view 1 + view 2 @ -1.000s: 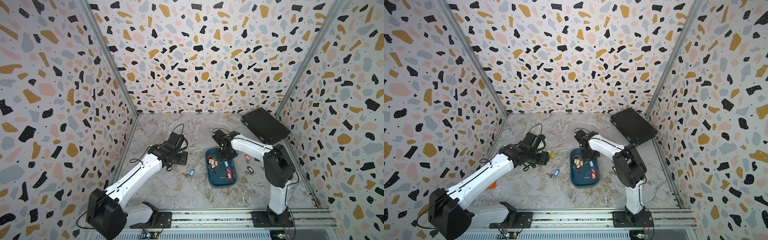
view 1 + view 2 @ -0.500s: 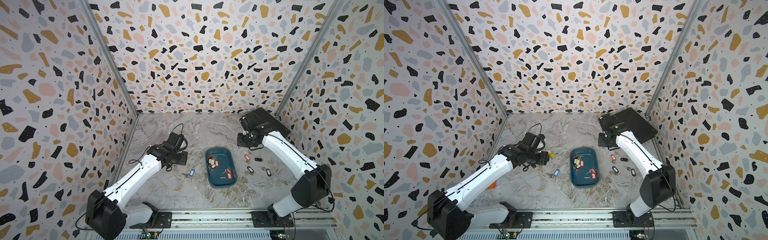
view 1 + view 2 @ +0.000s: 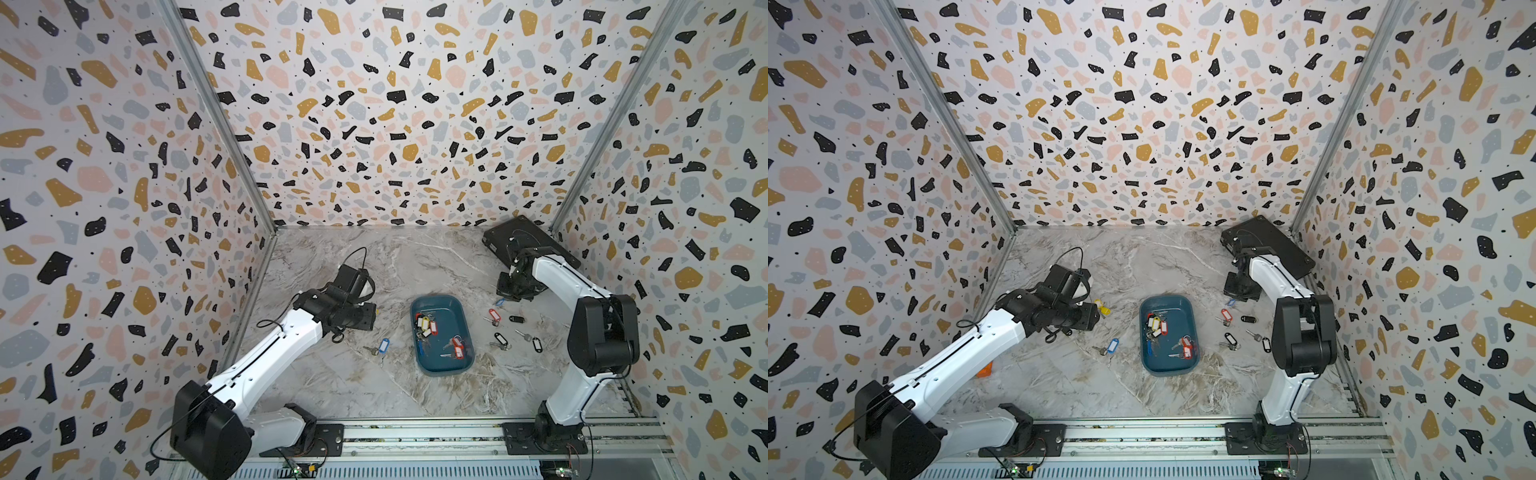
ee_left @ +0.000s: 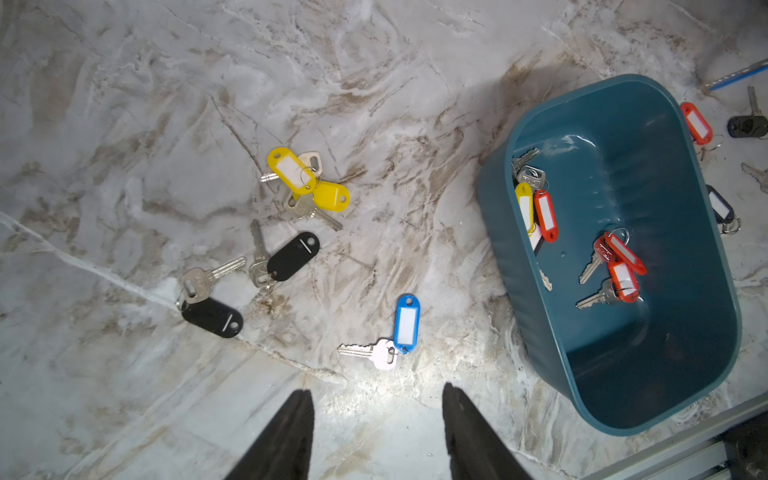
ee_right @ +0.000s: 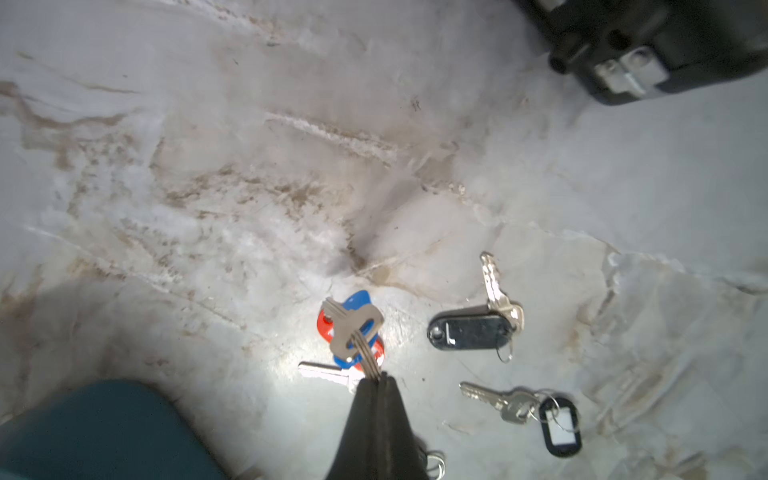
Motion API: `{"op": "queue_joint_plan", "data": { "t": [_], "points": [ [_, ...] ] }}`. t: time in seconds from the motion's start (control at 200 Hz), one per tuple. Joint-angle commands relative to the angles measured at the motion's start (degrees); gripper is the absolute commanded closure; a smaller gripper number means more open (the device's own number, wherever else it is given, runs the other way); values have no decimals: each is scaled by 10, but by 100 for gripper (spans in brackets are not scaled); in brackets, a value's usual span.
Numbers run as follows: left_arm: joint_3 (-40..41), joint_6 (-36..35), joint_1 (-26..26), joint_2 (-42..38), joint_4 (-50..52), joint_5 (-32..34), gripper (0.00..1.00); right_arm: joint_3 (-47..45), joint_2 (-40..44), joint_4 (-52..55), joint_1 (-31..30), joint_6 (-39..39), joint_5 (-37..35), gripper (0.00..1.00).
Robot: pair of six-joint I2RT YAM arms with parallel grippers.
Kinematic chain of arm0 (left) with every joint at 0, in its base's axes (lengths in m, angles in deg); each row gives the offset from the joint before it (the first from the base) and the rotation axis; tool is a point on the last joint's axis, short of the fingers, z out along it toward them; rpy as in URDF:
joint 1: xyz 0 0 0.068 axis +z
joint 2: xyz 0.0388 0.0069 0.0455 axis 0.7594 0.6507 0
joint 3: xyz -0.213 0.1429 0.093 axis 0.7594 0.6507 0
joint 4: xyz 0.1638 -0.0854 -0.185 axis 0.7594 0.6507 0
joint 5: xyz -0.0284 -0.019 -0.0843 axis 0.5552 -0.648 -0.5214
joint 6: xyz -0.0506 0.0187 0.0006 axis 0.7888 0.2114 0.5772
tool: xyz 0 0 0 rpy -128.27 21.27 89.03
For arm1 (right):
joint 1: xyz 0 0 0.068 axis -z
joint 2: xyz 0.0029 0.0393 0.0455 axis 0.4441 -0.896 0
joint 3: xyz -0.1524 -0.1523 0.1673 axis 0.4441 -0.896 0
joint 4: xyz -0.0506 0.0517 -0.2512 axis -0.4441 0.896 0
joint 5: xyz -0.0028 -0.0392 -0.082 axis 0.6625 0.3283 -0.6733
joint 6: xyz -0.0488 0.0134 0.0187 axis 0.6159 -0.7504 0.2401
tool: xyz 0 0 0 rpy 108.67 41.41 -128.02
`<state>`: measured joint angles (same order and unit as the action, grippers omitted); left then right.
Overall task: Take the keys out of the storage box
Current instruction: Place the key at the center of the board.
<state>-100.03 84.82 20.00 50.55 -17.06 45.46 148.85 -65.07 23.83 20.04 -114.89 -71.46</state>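
Swung away from the box [image 3: 446,311], the right claw [image 5: 379,376] is pinching a blue-tagged key [image 5: 351,328] while the left claw [image 4: 376,390] is hovering half-open, empty.

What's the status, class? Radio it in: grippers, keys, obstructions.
Left gripper open, empty. Right gripper shut on blue-tagged key, clear of storage box. Several keys left inside. Nothing in the way.

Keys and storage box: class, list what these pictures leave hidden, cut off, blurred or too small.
- Right wrist view: blue-tagged keys in the right fingers are blurred, uncountable, and cover a red tag.
- Right wrist view: the picture's edge cuts off the storage box.
- Left wrist view: the box's wall hides most of one key.
- Both top views: the right arm hides those fingers.
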Motion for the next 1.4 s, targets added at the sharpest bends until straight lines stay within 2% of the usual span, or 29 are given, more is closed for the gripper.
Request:
{"op": "queue_joint_plan", "data": {
  "t": [0.0,0.08,0.125,0.165,0.205,0.285,0.34,0.425,0.616,0.821,0.971,1.086,1.231,1.397],
  "points": [
    [-11,-7,0,14,-3,-18,46,2,-3,-32,15,-7,33,100],
    [-13,-7,0,20,0,-18,46,-10,-6,-48,22,-9,34,99],
    [-13,-7,0,20,-2,-19,46,-13,-9,-49,26,-9,31,84],
    [-12,-7,0,18,-3,-20,45,-16,-9,-49,31,-5,37,62],
    [-11,-7,-1,18,-5,-21,44,-19,-6,-48,34,-3,40,51],
    [-10,-7,0,18,-7,-22,42,-32,18,-49,39,3,31,41],
    [-10,-7,0,17,-6,-23,40,-38,39,-46,41,8,24,39],
    [-10,-7,0,17,-9,-22,37,-42,79,-30,42,19,21,40],
    [-7,-10,0,13,-18,-28,35,-81,198,20,41,39,50,59],
    [1,-1,-7,18,-32,-43,34,-143,321,115,34,77,57,67],
    [-34,-4,-80,56,-29,-7,33,-191,395,157,25,92,25,70],
    [-92,-11,-145,118,-13,2,34,-242,450,146,21,78,21,71],
    [-160,-9,-209,203,-2,-25,43,-253,458,143,17,75,14,74],
    [-250,4,-270,306,29,-41,68,-257,442,136,16,75,19,77]
  ]
}}
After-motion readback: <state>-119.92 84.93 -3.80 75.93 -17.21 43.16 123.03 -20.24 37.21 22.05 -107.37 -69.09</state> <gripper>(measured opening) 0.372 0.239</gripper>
